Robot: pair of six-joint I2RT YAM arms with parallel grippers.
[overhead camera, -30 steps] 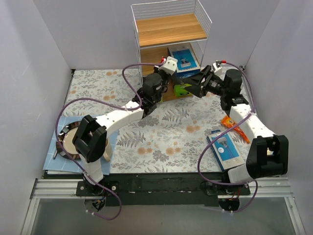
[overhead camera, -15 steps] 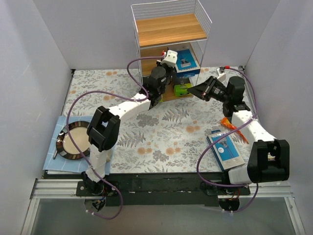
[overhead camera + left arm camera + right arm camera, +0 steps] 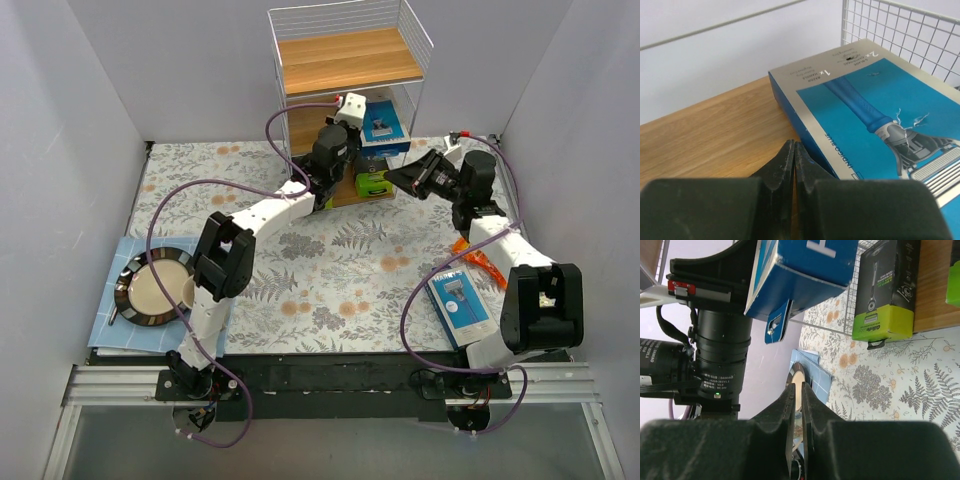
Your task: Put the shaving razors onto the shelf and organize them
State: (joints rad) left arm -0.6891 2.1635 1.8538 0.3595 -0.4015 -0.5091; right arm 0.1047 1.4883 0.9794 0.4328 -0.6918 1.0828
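One pack of shaving razors (image 3: pixel 875 115) lies flat on the middle wooden board (image 3: pixel 715 135) of the shelf (image 3: pixel 345 60); from above it shows at the board's right side (image 3: pixel 384 124). My left gripper (image 3: pixel 794 145) is shut and empty, its tips against the pack's near edge. A second blue razor pack (image 3: pixel 458 303) lies on the table at the right. My right gripper (image 3: pixel 800 387) hangs in front of the shelf's lower right (image 3: pixel 393 178), its jaws almost together with nothing between them.
A green and black razor box (image 3: pixel 884 290) stands on the bottom board. An orange snack packet (image 3: pixel 474 255) lies beside the right arm. A plate (image 3: pixel 155 288) on a blue cloth sits near left. Wire mesh (image 3: pixel 900 30) walls the shelf's sides.
My left arm has stretched further into the middle tier, up against the pack. My right gripper has closed from wide open and drawn back a little from the shelf.
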